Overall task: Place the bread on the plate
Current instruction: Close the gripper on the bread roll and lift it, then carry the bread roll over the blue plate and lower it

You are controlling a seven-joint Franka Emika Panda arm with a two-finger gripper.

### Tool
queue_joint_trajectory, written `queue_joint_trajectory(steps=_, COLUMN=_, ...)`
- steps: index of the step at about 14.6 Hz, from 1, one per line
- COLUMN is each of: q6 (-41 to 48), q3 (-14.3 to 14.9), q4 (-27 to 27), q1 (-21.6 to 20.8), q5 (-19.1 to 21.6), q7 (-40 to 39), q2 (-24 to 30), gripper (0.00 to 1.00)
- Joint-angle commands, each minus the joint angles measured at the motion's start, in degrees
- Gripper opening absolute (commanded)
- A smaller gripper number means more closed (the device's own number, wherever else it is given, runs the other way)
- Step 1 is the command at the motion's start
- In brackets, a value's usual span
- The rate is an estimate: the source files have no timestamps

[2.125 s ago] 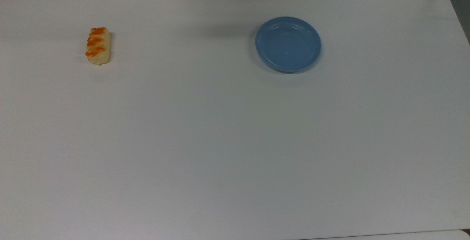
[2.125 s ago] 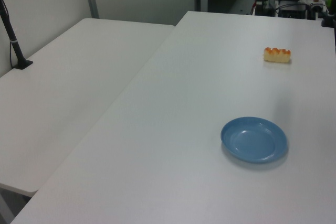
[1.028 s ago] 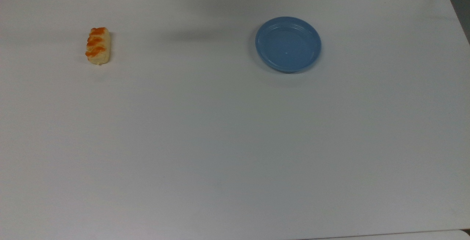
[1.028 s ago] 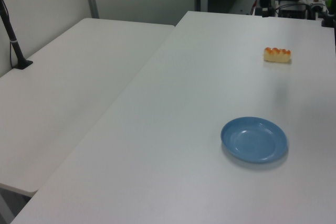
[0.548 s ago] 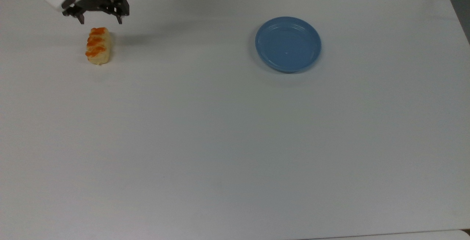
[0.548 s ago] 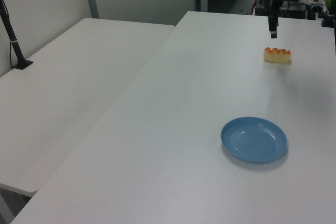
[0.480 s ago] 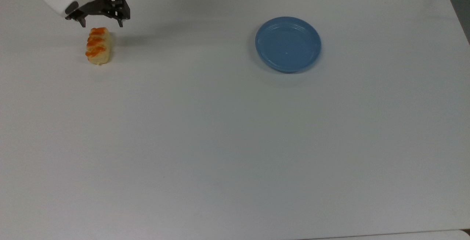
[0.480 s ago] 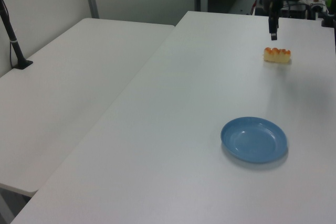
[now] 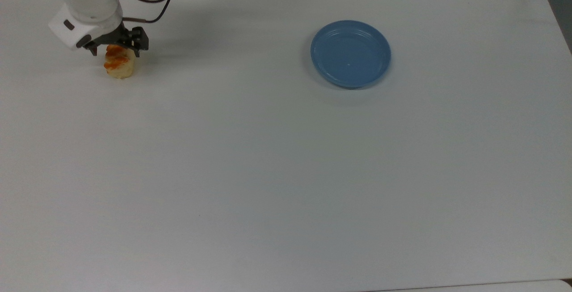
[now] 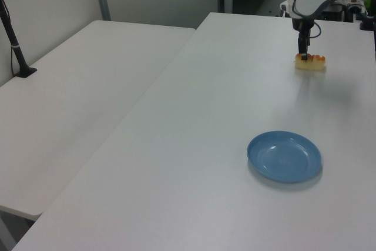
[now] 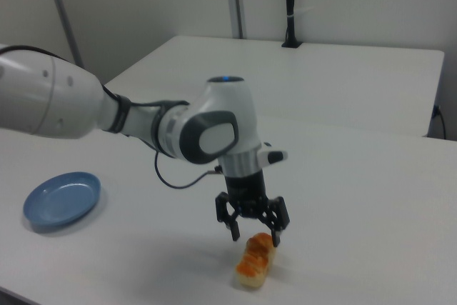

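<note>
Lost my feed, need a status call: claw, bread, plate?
Claw open, straddling one end of the bread. Bread on the table, not lifted. Plate empty, far across the table, nothing between.

1. We find no readable text, label, brand, number or sign in any of the three views.
</note>
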State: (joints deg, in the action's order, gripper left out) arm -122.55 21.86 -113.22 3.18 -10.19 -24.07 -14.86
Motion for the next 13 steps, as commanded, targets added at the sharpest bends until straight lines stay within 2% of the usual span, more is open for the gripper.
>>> queue_joint_trajectory(steps=1, q6=-2.08, q3=0.11, q4=-0.42, q1=-0.01, q5=-0.79, q7=0.34, q2=-1.49, gripper=0.99)
queue_joint_trajectory(steps=2, q6=-1.99, q3=-0.06, q4=-0.42, q1=-0.19, q5=-0.88, q7=0.34, q2=-1.41, gripper=0.87)
queue_joint_trajectory(steps=3, q6=-1.55, q3=-0.33, q4=-0.51, q1=-0.36, q5=-0.88, q7=0.34, q2=-1.32, gripper=0.64)
queue_joint_trajectory(steps=4, q6=-1.03, q3=-0.50, q4=-0.77, q1=-0.62, q5=-0.88, q7=0.42, q2=-1.23, gripper=0.34)
queue_joint_trajectory(steps=5, q6=0.37, q3=-0.68, q4=-1.03, q1=-0.98, q5=-0.88, q7=0.51, q2=-0.88, gripper=0.18)
queue_joint_trajectory(steps=6, q6=2.30, q3=-1.29, q4=-0.95, q1=-0.98, q5=-0.88, q7=0.60, q2=-0.36, gripper=0.12)
queue_joint_trajectory(steps=10, q6=13.71, q3=-4.98, q4=0.72, q1=-1.59, q5=0.69, q7=0.77, q2=6.49, gripper=0.14)
queue_joint_trajectory(steps=13, q6=21.36, q3=-8.93, q4=3.35, q1=-5.88, q5=6.93, q7=7.25, q2=10.97, gripper=0.14)
